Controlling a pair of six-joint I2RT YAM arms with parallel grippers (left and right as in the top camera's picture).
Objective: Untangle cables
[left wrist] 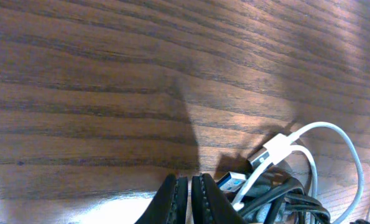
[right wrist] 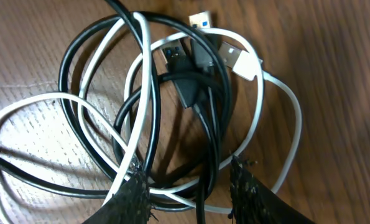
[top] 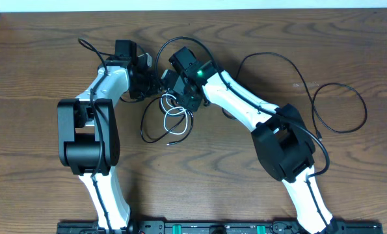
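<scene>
Closest in, on the right wrist view, the right gripper [right wrist: 186,177] is seen with its jaws held apart. The tangle of cables [right wrist: 188,90] is straddled by them: black strands and a white cable [right wrist: 296,124] are run through the gap, and nothing is pinched. Just beyond the fingertips, a white USB plug [right wrist: 237,59], a black USB plug [right wrist: 172,56] and a silver plug [right wrist: 200,18] are bunched at the top of the heap.

Over to the left wrist view: the left gripper [left wrist: 188,186] is pressed shut, low over the wood. Whether a strand is caught between the fingers cannot be told. Just beside it a blue-tongued plug [left wrist: 231,182] is laid, with a white connector [left wrist: 275,149] next to it.

From overhead, both grippers are brought together at the tangle, in the middle of the wooden table [top: 37,78] and toward its far side. White loops and one black loop are spread out from under them toward the arm bases. Well apart to the right, a loose black cable [top: 364,109] is laid in an open curl
</scene>
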